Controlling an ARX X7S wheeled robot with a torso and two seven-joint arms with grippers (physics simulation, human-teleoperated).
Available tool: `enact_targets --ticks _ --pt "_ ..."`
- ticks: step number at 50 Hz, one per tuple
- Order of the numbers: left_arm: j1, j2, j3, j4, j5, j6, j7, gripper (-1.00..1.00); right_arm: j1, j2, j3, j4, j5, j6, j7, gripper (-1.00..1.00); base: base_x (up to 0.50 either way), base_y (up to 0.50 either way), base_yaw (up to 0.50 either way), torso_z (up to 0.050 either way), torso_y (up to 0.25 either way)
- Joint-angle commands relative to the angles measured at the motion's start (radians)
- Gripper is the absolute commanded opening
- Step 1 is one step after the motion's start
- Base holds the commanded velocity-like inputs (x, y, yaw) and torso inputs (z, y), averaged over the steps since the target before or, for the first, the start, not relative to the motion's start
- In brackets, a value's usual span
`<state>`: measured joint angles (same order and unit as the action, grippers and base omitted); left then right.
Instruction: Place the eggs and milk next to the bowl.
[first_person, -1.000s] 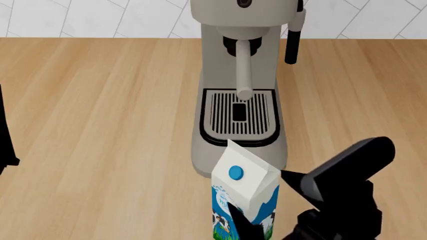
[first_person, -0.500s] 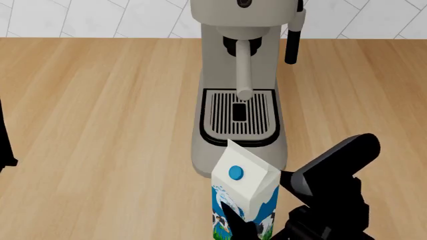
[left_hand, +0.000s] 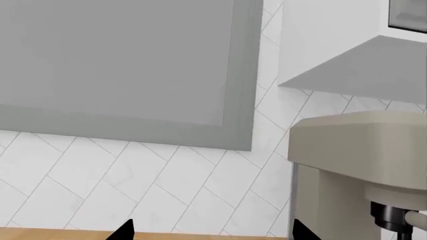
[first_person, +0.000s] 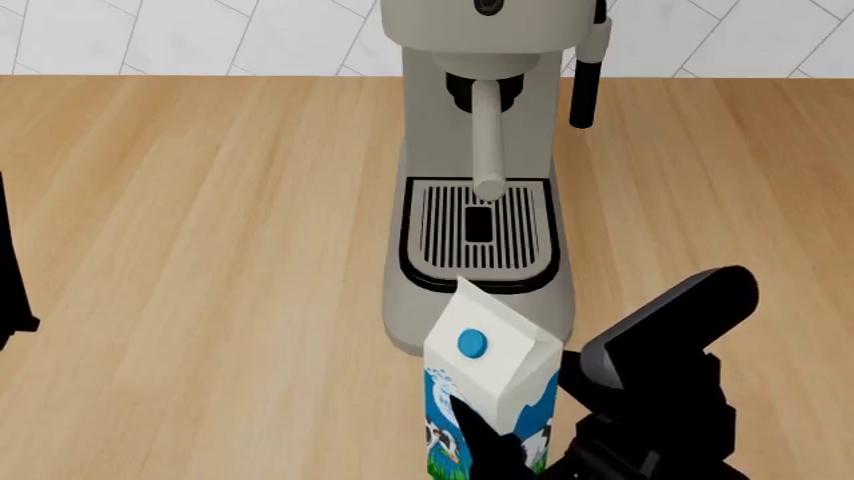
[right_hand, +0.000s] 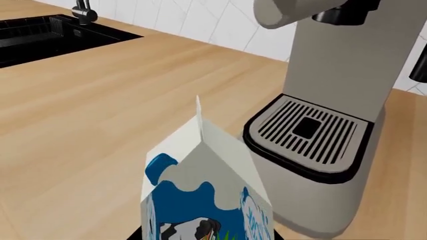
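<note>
Milk (first_person: 489, 385) upright before coffee machine (first_person: 481, 180); right gripper (first_person: 514, 450) around carton base, closure not discernible. Advice: grip squarely, lift vertically, clear drip tray (first_person: 479, 233).

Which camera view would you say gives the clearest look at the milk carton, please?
The head view: the milk carton shows its blue cap, gable and printed sides. The right wrist view shows it close but cropped, cap half hidden. The left wrist view misses it.

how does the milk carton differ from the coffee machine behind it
The milk carton is white with blue and green print; the coffee machine is plain beige-grey. The carton is much smaller and narrower than the machine. The carton's top is a folded gable; the machine's base holds a dark slotted tray. Both stand upright on the wooden counter.
</note>
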<state>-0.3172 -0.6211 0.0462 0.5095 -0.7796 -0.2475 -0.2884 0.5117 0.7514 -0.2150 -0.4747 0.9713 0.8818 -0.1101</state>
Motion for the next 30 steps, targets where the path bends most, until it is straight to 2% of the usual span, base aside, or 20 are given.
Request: enact_targets --ticks 1,20,30 --pt "-0.009 -0.002 0.004 0.005 -0.006 -0.009 -0.007 1.0 0.022 0.003 0.017 -0.047 0.029 0.017 0.014 -1.0 0.0 0.0 0.0 0.0 0.0" --pt "-0.005 -0.001 0.007 0.007 -0.008 -0.004 -0.004 1.0 0.134 0.013 0.118 -0.161 0.222 0.148 0.241 -1.0 0.0 0.0 0.0 0.0 0.0" --pt "-0.001 -0.001 0.007 0.01 -0.01 -0.002 -0.005 1.0 0.181 0.024 0.2 -0.192 0.347 0.196 0.449 -1.0 0.0 0.0 0.0 0.0 0.001"
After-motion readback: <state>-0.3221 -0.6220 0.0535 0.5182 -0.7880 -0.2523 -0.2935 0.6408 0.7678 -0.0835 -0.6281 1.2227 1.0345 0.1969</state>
